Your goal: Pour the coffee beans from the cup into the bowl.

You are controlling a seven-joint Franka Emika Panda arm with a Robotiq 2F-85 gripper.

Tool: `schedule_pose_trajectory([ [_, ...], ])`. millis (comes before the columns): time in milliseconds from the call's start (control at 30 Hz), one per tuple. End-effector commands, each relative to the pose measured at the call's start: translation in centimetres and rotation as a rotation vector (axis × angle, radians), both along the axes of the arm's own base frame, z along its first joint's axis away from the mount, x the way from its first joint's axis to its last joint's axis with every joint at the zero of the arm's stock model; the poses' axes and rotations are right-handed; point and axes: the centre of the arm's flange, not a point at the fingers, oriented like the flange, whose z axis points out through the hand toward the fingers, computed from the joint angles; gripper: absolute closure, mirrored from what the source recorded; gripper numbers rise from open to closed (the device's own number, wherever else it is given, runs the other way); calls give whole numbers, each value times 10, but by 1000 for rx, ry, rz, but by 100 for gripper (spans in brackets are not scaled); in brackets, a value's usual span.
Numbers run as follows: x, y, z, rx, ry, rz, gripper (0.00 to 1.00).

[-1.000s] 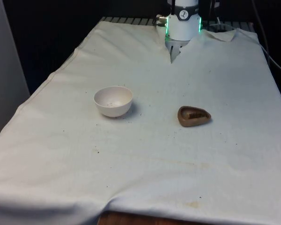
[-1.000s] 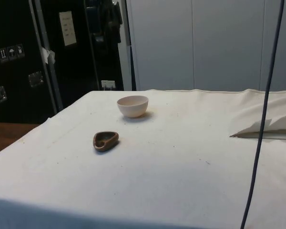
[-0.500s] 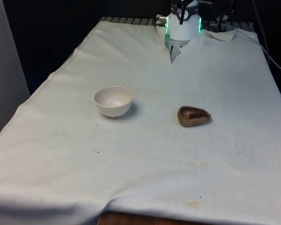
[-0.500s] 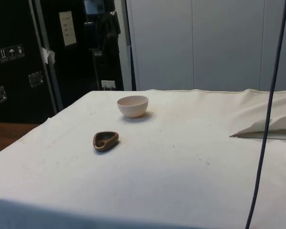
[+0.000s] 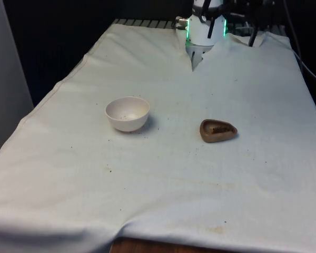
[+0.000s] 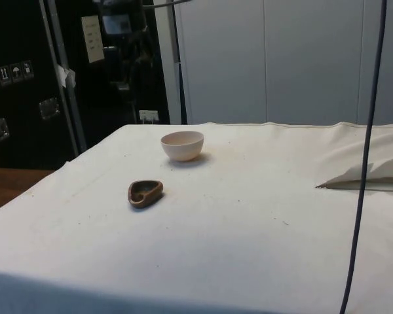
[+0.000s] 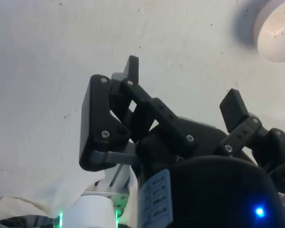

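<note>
The claw hangs high above the tabletop, near the robot's end. Its two fingers stand well apart, with bare white cloth between them; it holds nothing.

The cup is a low brown dish with one pointed lip. It sits upright on the cloth, well forward of the claw and apart from it. A small dark heap lies inside it, probably the coffee beans. The pointed lip likely serves as the spout.

The bowl is white and round. It also stands upright, well apart from the cup and from the claw; its pale rim shows past one fingertip in the wrist view. A few dark specks lie in its bottom; otherwise it appears empty.

Judgement: the pour has not begun. The wide finger spacing suits an approach to the cup rim. Both containers stand clear of each other, so the claw has free access.
</note>
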Motion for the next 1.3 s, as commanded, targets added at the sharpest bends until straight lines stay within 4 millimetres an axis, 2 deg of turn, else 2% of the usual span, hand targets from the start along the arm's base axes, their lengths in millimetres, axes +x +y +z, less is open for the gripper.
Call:
schedule_pose_trajectory([
  [0, 3, 3, -2, -9, 2, -4, 0],
  [167, 10, 7, -10, -16, -4, -6, 0],
  [500, 10, 7, -23, -15, -10, -1, 0],
  [867, 4, 2, -47, 14, -56, 12, 0],
  [1267, 7, -6, -86, 60, -78, 19, 0],
])
